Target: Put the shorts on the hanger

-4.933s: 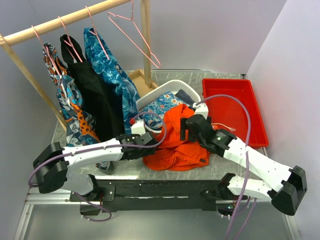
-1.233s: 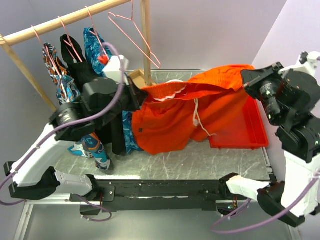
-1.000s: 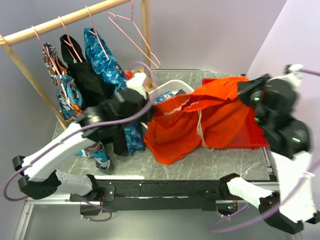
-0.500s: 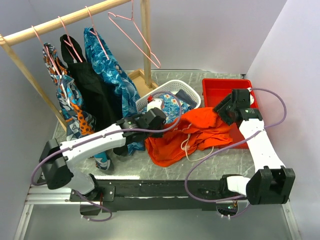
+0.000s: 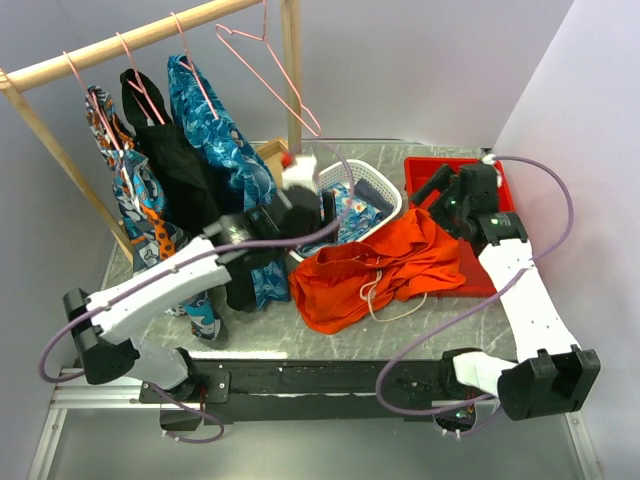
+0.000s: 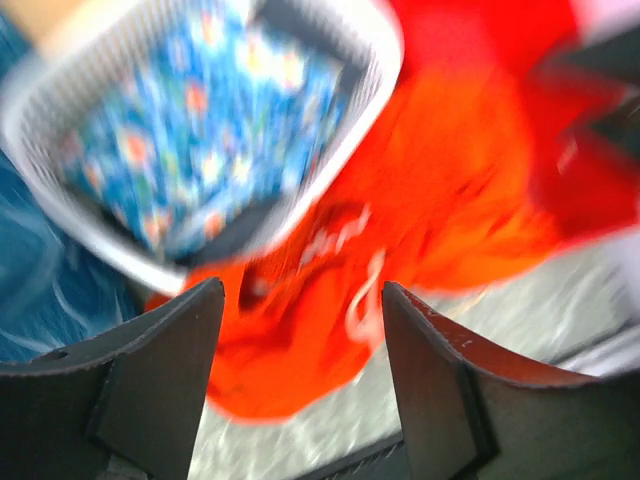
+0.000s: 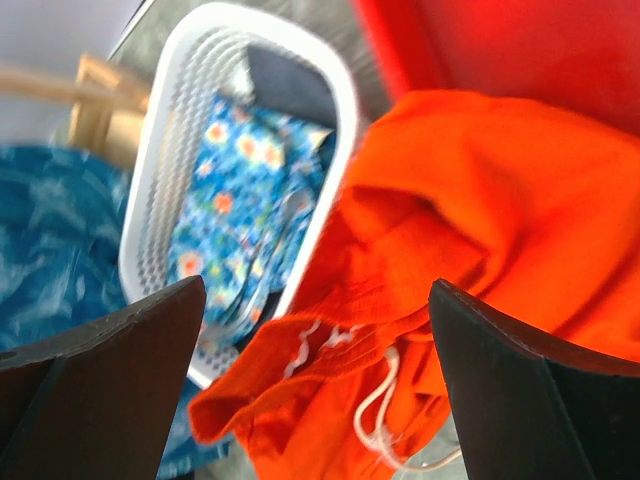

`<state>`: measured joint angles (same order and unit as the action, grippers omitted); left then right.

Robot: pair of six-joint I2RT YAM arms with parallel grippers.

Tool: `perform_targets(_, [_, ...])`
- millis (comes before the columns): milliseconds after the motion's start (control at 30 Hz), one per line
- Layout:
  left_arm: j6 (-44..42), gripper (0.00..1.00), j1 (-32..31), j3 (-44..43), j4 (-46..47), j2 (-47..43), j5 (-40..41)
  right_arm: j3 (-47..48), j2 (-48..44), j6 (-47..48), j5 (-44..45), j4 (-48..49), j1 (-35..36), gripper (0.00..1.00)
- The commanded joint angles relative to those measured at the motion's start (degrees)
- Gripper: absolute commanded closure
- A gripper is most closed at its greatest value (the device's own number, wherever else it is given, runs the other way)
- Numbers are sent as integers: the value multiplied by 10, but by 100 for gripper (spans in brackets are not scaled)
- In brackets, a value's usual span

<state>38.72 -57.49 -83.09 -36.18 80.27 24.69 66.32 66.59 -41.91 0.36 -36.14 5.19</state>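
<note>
The shorts (image 5: 385, 262) lie crumpled on the desk (image 5: 250, 325), just beside the white basket (image 5: 390, 200). Their right edge laps over the red tray (image 5: 420, 172), and the white drawstring (image 5: 372, 295) loops out at the near side. The hanger (image 5: 270, 72) hangs bare on the wooden rail (image 5: 120, 43), well apart from them. The left arm hovers by the basket and the right one over the tray, and the left end effector (image 6: 300, 300) and the right end effector (image 7: 315, 300) each have their fingers spread wide with nothing held between them.
</note>
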Motion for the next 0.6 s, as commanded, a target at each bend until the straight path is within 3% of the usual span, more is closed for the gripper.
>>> perform_targets(0, [-11, 32, 4, -158, -43, 3, 119, 41, -12, 17, 39, -12, 51, 0])
perform_targets(133, [-5, 35, 58, -295, -87, 89, 149, 45, -13, 29, -20, 8, 58, 5])
perform_targets(267, [-16, 37, 119, -392, -59, 150, 142, 33, -19, 39, -36, 33, 82, 5])
perform_targets(467, [-52, 40, 150, -418, 36, 205, 236, 14, -22, 48, -43, 40, 97, 6])
perform_targets(567, [-58, 42, 172, -422, 85, 225, 230, 7, -27, 53, -37, 41, 105, 6])
